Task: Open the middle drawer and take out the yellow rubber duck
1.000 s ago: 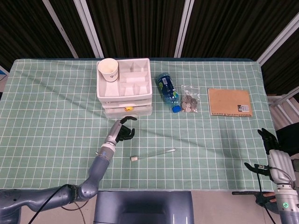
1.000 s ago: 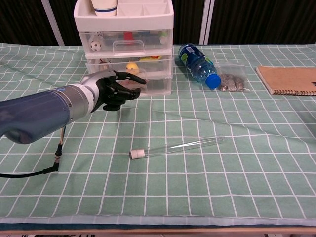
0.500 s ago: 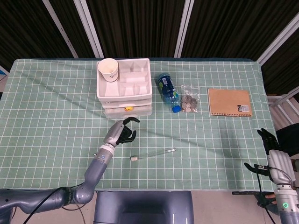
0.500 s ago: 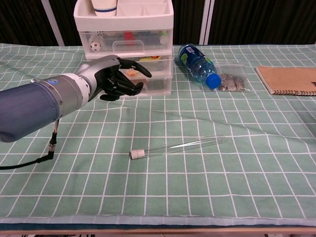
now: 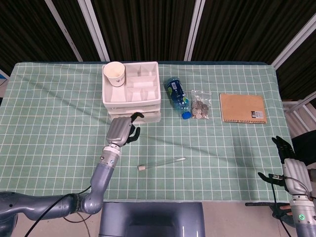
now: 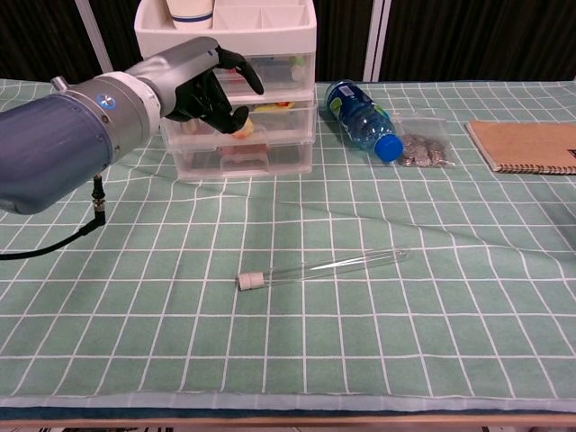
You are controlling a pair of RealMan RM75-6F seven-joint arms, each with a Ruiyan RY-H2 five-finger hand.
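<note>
A white three-drawer unit point(image 5: 143, 101) point(image 6: 270, 25) stands at the back of the green checked cloth. Its clear middle drawer point(image 6: 290, 112) looks partly open. A bit of the yellow rubber duck point(image 6: 243, 129) shows through the drawer front, just under my fingers. My left hand point(image 5: 123, 129) point(image 6: 193, 83) is raised right in front of the top and middle drawers, with fingers half curled and thumb apart. It covers the handles, and I see nothing held. My right hand point(image 5: 288, 165) hangs open off the table's right front corner, seen only in the head view.
A paper cup point(image 5: 114, 73) sits on top of the unit. A blue bottle point(image 6: 360, 117), a bag of coins point(image 6: 418, 148) and a brown notebook point(image 6: 526, 144) lie to its right. A glass test tube point(image 6: 324, 267) lies on the cloth in front.
My left hand has risen a little in front of the unit, now covering the drawer fronts. The right hand has not moved.
</note>
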